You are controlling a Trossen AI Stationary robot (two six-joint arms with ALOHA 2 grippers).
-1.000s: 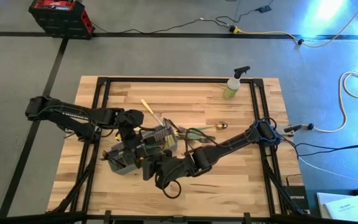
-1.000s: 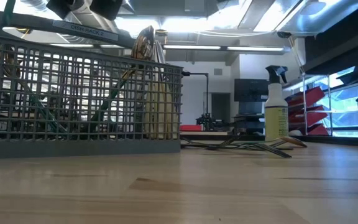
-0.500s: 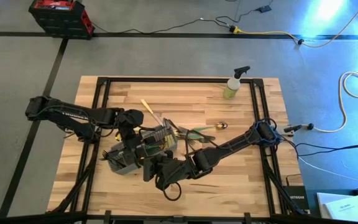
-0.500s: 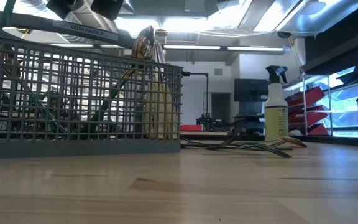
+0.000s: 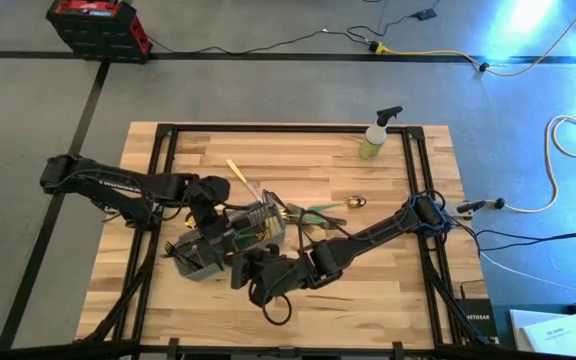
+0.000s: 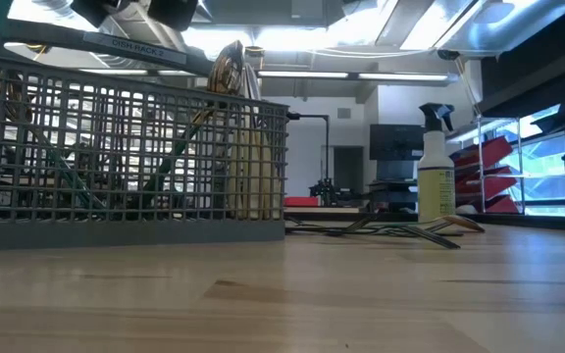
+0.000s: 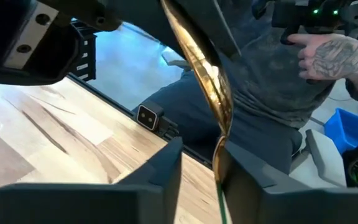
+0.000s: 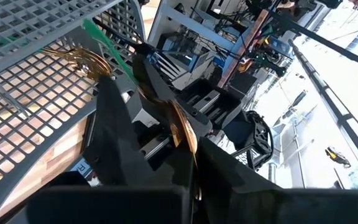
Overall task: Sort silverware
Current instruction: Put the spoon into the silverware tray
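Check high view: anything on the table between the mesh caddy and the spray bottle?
Mostly bare wood. Loose silverware lies just right of the caddy; nothing else up to the spray bottle.

Bright ceiling lights (image 6: 292, 39) glare in the low view; wrist views blur up close, background windows overexposed.

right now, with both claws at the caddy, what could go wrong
The right claw is shut on a thin gold utensil, which seems also to lie in the open left claw; it might pivot or slip when the arms part. Both arms crowd over the grey caddy, so pulling away could snag the upright silverware or nudge the caddy.
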